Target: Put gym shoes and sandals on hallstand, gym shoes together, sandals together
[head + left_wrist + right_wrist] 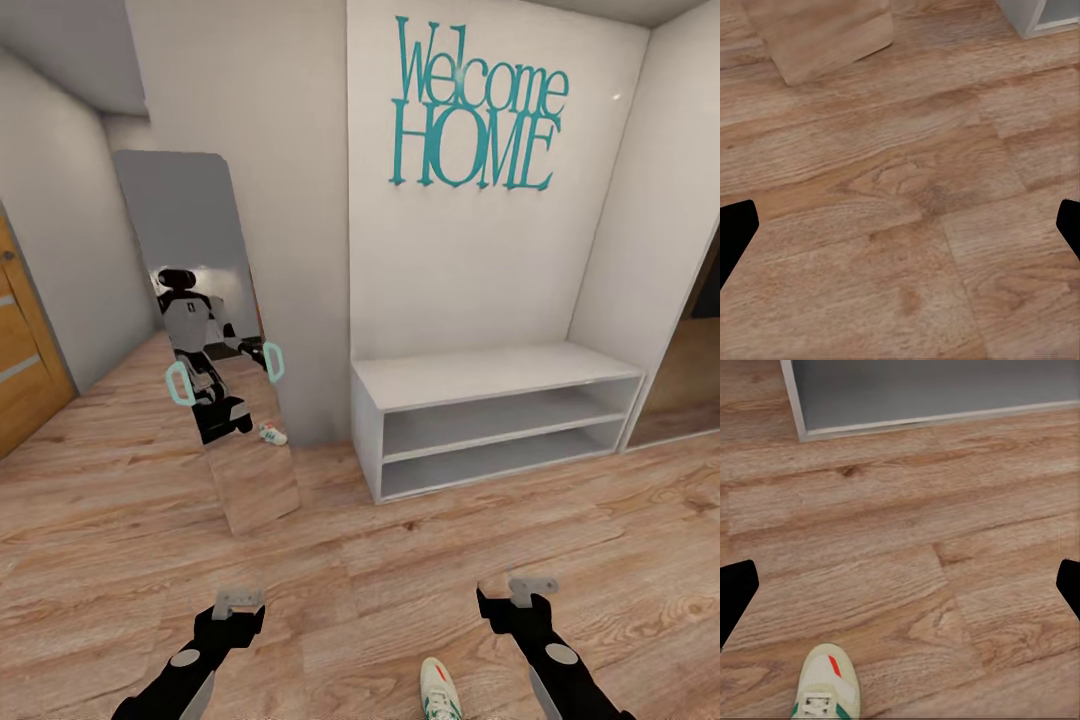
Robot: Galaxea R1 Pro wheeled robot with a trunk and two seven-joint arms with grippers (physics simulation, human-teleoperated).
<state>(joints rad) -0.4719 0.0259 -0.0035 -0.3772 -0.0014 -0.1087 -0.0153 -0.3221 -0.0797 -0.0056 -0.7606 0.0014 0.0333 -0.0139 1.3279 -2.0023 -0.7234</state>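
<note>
While both arms hung over the corridor floor [120,490], the left gripper [238,601] and right gripper [530,588] stood wide open and empty; one gym shoe [439,692] lay between them, apart from the white bench [480,375].

Corridor floor [400,560]: wood-grain planks, light brown, low sheen. Bench [495,375]: smooth matt white panels. Mirror [205,330]: glossy, reflective. Gym shoe [827,682]: cream upper, matt. Door [20,350], far left: orange-brown wood.
</note>
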